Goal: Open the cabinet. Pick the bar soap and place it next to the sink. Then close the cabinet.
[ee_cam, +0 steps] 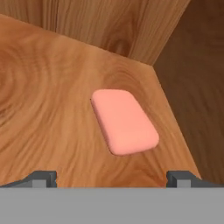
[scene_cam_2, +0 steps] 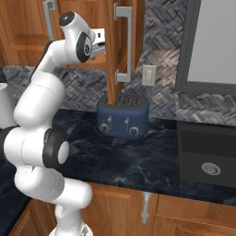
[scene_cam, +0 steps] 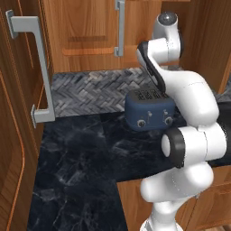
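Cabinet (scene_cam_2: 120, 41): warm-brown wood, mounted on the wall above the table. In the right base view one door stands swung out toward the camera, seen nearly edge-on, with its slim grey bar handle (scene_cam_2: 124, 44) vertical on the face. In the left base view a panelled door with a matching handle (scene_cam: 119, 28) shows at the top.

Tall wooden panel (scene_cam: 18, 113): left edge of the left base view, carrying one large grey handle (scene_cam: 39, 67).

Table (scene_cam: 76, 167): black veined marble, backed by grey herringbone tile (scene_cam: 85, 92).

Sink (scene_cam_2: 207, 154): black rectangular basin set into the table at the right of the right base view, small round drain (scene_cam_2: 210, 169) in its floor.

Arm: white links rise from the base and reach up toward the cabinet opening; the hand (scene_cam_2: 94, 46) sits just beside the open door's edge.

Toaster (scene_cam_2: 122, 116): blue, two knobs on its front, standing on the table below the cabinet, well apart from the sink.

Bar soap (ee_cam: 124, 121): salmon-pink, rounded rectangle, lying flat on the wooden cabinet shelf (ee_cam: 48, 113) near the shelf's far right corner, close to the side wall.

Gripper (ee_cam: 112, 178): jaws spread wide apart, one tip at each lower corner of the hand view, holding nothing. The soap lies ahead of the tips, untouched.
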